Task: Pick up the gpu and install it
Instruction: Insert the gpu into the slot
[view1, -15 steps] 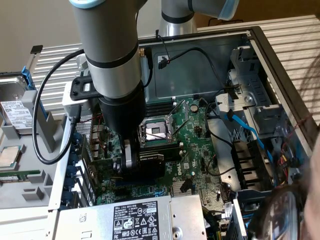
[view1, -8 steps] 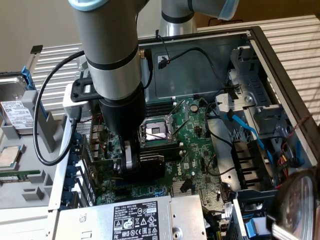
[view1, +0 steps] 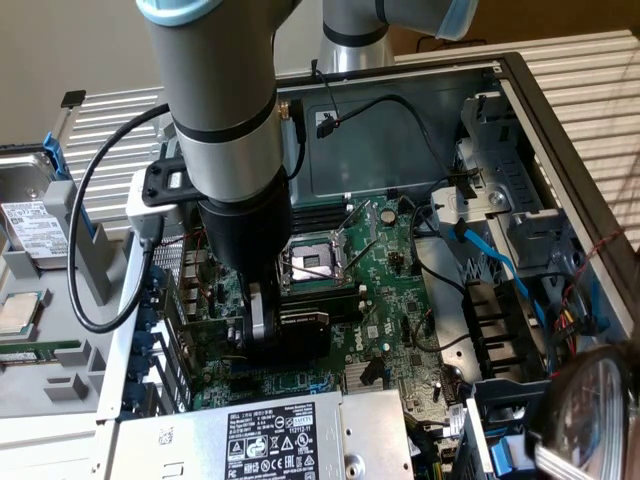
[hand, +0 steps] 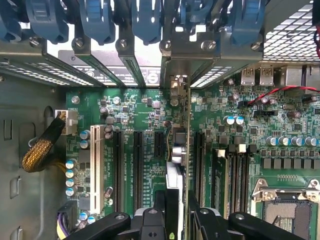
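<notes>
My gripper (view1: 272, 345) reaches down inside the open computer case and is shut on the gpu (view1: 303, 330), whose black shroud shows beside the fingers, low over the green motherboard (view1: 395, 300). In the wrist view the gpu (hand: 176, 150) stands on edge between my two black fingers (hand: 159, 215), with the gripper (hand: 175, 212) clamped across it. Its silver bracket end (hand: 176, 85) reaches the rear slot openings of the case. The card runs parallel to the black expansion slots (hand: 137, 165) and lies between them and another slot (hand: 198, 165). Whether its edge sits in a slot is hidden.
Blue retention clips (hand: 145, 20) line the case's rear wall. A white slot (hand: 95, 170), the CPU socket (view1: 315, 262) and capacitors crowd the board. The power supply (view1: 260, 435) sits in front, blue cables (view1: 490, 265) and drive bays to the exterior view's right, a hard drive (view1: 35, 215) outside.
</notes>
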